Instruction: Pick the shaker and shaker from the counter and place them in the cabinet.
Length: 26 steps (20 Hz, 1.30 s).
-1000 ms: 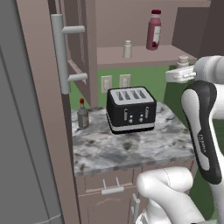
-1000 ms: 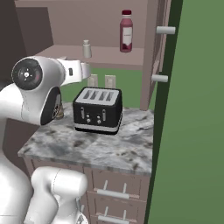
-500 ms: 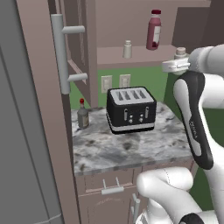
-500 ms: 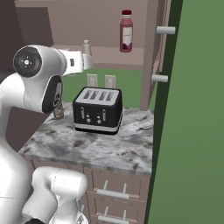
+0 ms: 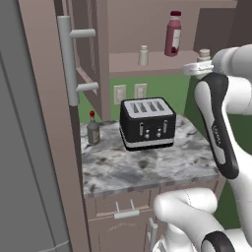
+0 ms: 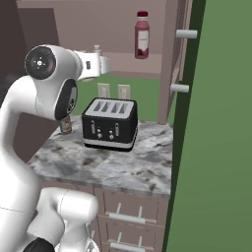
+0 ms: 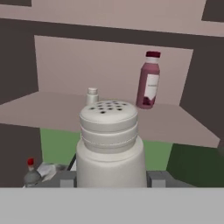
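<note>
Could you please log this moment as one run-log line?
claw: shut on second shaker | first shaker: on cabinet shelf | phase: carrying

Green wall (image 5: 162, 87), two outlets (image 5: 130, 92), marble counter (image 5: 142, 165), drawer unit (image 6: 133, 216) below.

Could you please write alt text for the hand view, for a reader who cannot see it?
A pale shaker with a perforated cap is held upright in the gripper, close to the camera. Behind it, an open cabinet shelf carries a second, alike shaker and a tall maroon bottle. A small red-capped bottle shows at lower left.
</note>
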Motion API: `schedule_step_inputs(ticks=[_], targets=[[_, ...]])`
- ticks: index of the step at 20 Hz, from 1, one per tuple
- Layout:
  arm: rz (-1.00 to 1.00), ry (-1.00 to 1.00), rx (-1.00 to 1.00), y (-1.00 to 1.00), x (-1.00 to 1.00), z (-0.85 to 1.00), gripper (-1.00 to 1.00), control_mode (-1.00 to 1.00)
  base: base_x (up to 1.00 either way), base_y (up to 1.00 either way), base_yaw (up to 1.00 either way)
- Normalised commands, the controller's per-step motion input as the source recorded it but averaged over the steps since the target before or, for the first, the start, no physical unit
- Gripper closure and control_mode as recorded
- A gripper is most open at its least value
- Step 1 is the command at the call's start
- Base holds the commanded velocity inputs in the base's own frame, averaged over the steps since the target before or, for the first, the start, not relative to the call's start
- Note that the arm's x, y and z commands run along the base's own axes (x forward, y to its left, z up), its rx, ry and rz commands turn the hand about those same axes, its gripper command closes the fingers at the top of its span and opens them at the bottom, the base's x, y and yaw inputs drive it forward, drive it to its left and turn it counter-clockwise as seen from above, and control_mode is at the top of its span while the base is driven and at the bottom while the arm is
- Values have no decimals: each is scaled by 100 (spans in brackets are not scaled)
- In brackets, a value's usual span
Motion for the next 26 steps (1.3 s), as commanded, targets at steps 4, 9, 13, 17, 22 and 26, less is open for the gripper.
schedule_step_inputs(ticks=[4, 9, 13, 17, 22, 26], targets=[[0, -3, 0, -6, 6, -7, 100, -100, 0, 0, 0], [0, -1, 0, -6, 19, -22, 100, -100, 0, 0, 0], [0, -1, 0, -7, 30, -11, 100, -100, 0, 0, 0], [0, -3, 0, -12, 32, 0, 100, -100, 0, 0, 0], [0, -1, 0, -12, 36, 0, 100, -100, 0, 0, 0], [0, 0, 0, -8, 36, 0, 100, -100, 0, 0, 0]])
